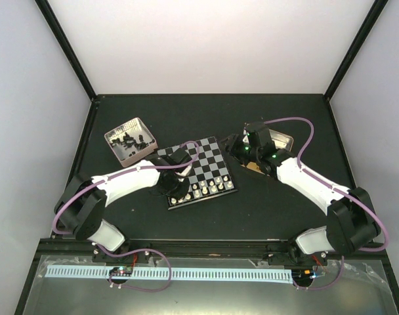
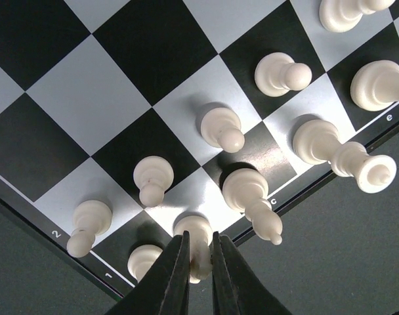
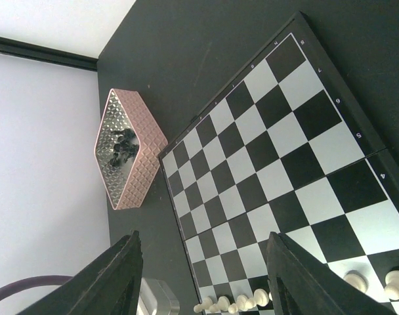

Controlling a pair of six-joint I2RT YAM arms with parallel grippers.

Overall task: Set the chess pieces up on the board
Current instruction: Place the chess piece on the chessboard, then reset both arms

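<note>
Left gripper (image 2: 199, 237) pinches a white piece (image 2: 194, 226) on the board's (image 2: 121, 98) edge row, likely seating it. Right gripper (image 3: 203, 239) hangs agape, empty.

board (image 2: 81, 256) rim digits 1, 2, 3, letters c, e (also 4–8)

The black-and-silver board (image 1: 209, 157) lies flat at mid-frame. Cream-white pieces (image 1: 206, 188) stand upright along its lower edge. One white piece (image 2: 198, 231) is pinched in the left tool (image 2: 199, 252). Black pieces (image 1: 129, 139) lie heaped at the upper left.
</note>
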